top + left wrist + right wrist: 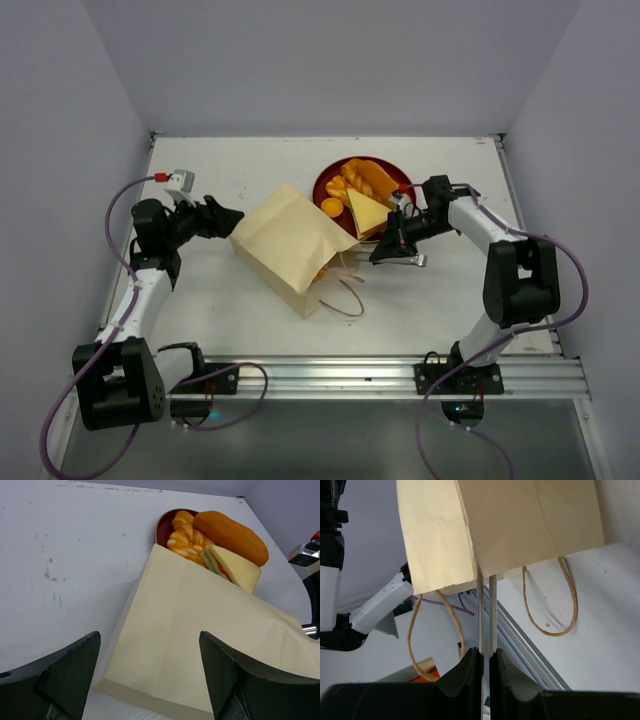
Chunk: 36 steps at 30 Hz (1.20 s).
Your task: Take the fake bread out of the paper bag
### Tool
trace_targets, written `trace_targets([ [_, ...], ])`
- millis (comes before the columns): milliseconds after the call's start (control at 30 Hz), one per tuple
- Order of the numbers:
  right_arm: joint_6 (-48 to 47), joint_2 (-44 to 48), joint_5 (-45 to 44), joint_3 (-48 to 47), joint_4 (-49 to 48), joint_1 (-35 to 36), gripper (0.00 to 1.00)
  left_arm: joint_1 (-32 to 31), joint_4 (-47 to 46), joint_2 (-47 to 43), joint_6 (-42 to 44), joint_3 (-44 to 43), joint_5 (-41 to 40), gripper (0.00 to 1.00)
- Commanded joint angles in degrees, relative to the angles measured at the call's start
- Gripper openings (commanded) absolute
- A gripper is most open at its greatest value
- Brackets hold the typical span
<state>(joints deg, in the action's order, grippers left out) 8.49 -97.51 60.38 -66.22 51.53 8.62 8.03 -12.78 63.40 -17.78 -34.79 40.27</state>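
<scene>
Top view: the aluminium rail (400, 375) runs along the table's (250, 160) near edge. Mid-table, the paper bag (290, 240) lies on its side, with its mouth and cord handles (345, 295) toward the near right corner. The left gripper (230, 218) is spread wide and empty, just beside the bag's closed end. The fake bread (365, 190) sits on a red plate (322, 185) toward the far edge.

Left wrist view: the wide jaws frame the bag's bottom (200, 630), with the bread (230, 535) beyond.

Right wrist view: the right gripper (485, 655) is nearly closed. Two thin metal strips (491, 610) run from between its fingers to the bag's rim. No paper is pinched between the fingers.
</scene>
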Motion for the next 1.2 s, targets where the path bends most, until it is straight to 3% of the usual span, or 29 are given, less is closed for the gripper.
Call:
trace_targets([
  [0,-12.0,4.5,4.7,-0.2,11.6,0.0,0.0,-0.5,-1.7,-1.0,1.5,-0.2,0.6,0.83],
  [333,-9.0,8.5,3.3,2.0,9.1,-1.2,0.0,-4.1,-0.2,2.0,3.8,-1.9,1.3,0.84],
  [533,-16.6,9.9,1.4,0.8,16.8,-2.8,0.0,-5.9,3.5,3.0,6.5,-3.5,-2.6,0.84],
  [800,-16.5,14.7,1.7,2.7,18.0,-3.9,0.0,-7.3,7.3,0.2,7.8,-4.6,-4.2,0.83],
  [1000,-14.9,20.0,0.5,5.0,16.4,-3.8,0.0,-15.7,12.5,-10.2,8.6,-3.2,-6.9,0.83],
  [1167,-14.0,20.6,-0.1,5.5,15.7,-3.9,0.0,-32.0,17.3,-19.2,5.0,-2.1,-16.2,0.84],
])
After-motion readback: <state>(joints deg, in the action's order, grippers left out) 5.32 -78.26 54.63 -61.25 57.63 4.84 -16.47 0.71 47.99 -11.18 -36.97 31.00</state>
